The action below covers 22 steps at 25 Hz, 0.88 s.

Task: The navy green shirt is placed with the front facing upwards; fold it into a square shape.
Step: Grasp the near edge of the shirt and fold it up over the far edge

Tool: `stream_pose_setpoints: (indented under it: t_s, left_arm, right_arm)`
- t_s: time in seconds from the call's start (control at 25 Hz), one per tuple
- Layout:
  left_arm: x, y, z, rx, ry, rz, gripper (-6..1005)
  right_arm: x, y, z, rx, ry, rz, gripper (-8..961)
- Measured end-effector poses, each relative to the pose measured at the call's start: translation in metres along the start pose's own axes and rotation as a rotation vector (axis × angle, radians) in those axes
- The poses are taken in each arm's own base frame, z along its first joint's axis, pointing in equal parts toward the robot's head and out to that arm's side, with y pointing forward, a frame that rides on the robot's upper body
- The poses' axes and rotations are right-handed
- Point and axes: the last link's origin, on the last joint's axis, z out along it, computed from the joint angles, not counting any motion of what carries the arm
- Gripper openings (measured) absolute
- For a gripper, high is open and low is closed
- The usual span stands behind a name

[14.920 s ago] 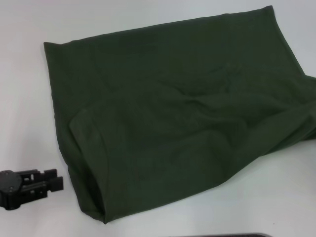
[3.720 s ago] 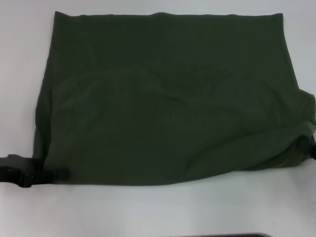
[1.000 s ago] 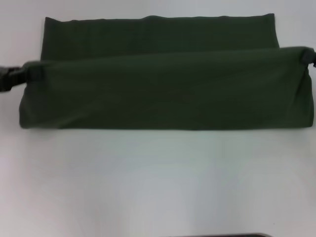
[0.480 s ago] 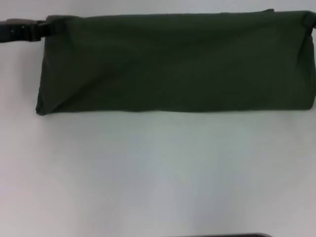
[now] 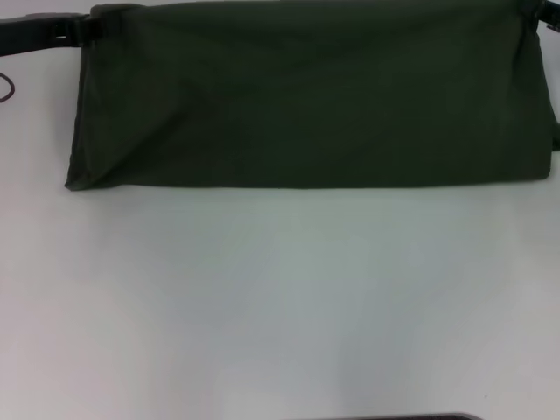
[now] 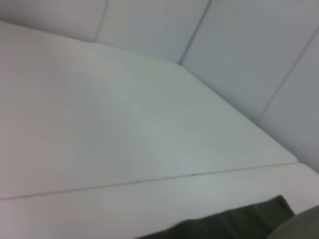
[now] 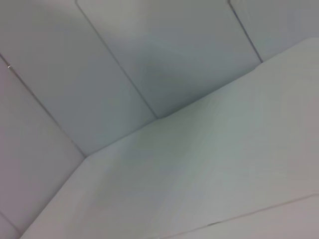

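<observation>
Both grippers clamp the far corners of the shirt (image 5: 306, 96), fold now carried right over.

The left gripper (image 5: 83, 24) and right gripper (image 5: 544, 19) have swung the near edge up and across to the shirt's far edge, halving it into a long flat band lying at the far side of the table (image 5: 280, 306). Judged so, this fold needs only releasing; crosswise folds remain. Both arms reach in level from beyond the shirt's two ends.
</observation>
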Motion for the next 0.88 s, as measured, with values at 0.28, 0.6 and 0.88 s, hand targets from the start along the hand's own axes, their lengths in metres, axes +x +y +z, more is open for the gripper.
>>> stream_pose_setpoints:
  t_s: [0.28, 0.6, 0.88]
  left_arm:
    - [0.002, -0.001, 0.013, 0.047, 0.022, -0.004, 38]
    - [-0.002, 0.002, 0.034, 0.106, 0.034, -0.003, 37]
    - [-0.003, 0.000, 0.042, 0.157, 0.049, 0.001, 37]
  right_arm:
    - [-0.003, 0.000, 0.014, 0.043, -0.020, 0.011, 15]
    - [0.007, 0.000, 0.028, 0.103, -0.003, 0.016, 15]
    - [0.009, -0.001, 0.038, 0.152, -0.004, 0.018, 16]
